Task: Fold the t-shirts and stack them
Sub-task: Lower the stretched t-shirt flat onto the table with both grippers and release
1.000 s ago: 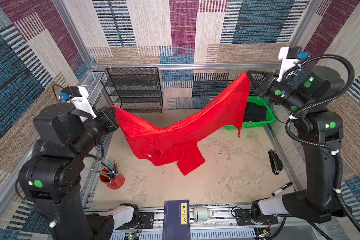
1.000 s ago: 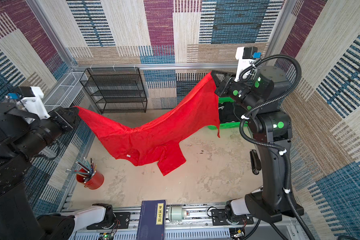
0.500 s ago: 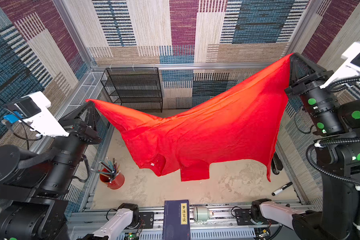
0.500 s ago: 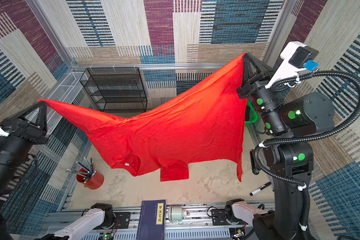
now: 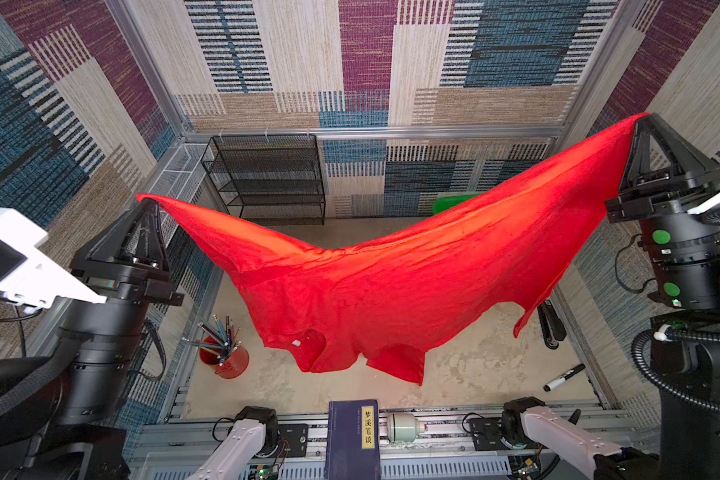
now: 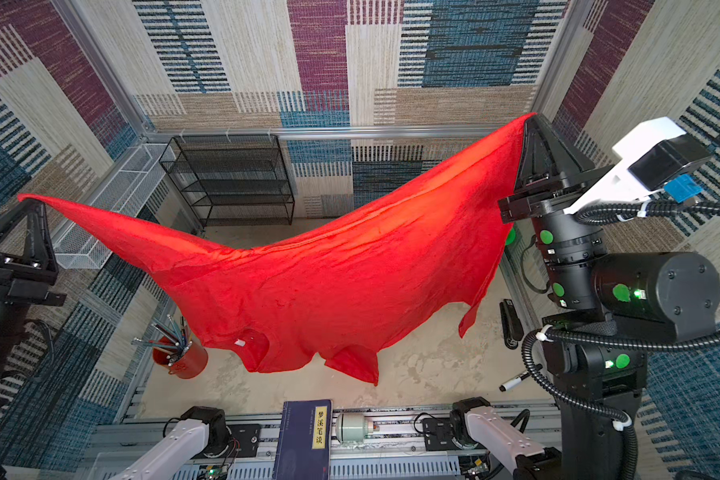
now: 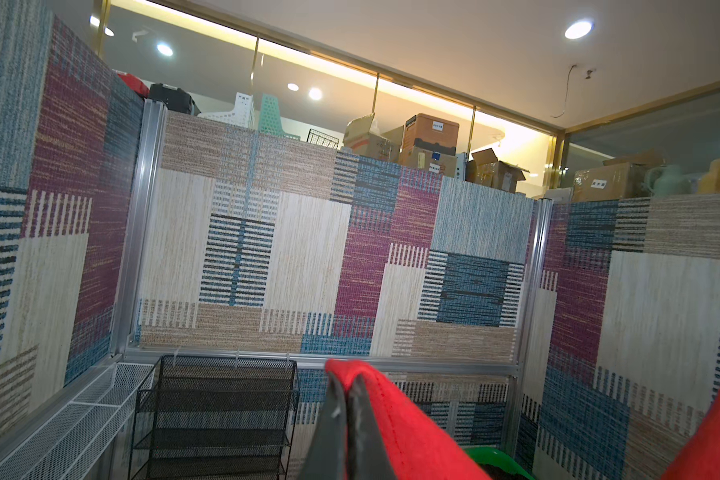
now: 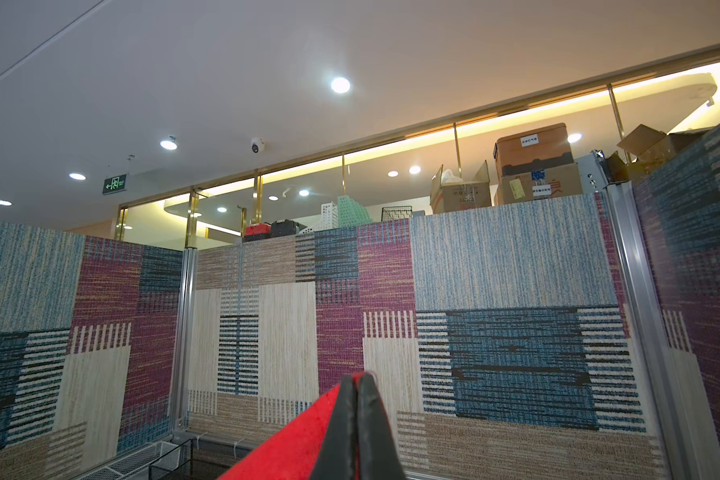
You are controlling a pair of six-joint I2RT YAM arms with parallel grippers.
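Red t-shirt (image 5: 391, 286) aloft, likely a sleeve end tight in left jaws and a hem corner in right jaws.

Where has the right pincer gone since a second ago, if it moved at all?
Yes. The right pincer, shut on the red t-shirt, has swung rightward in a top view, away from the black wire rack.
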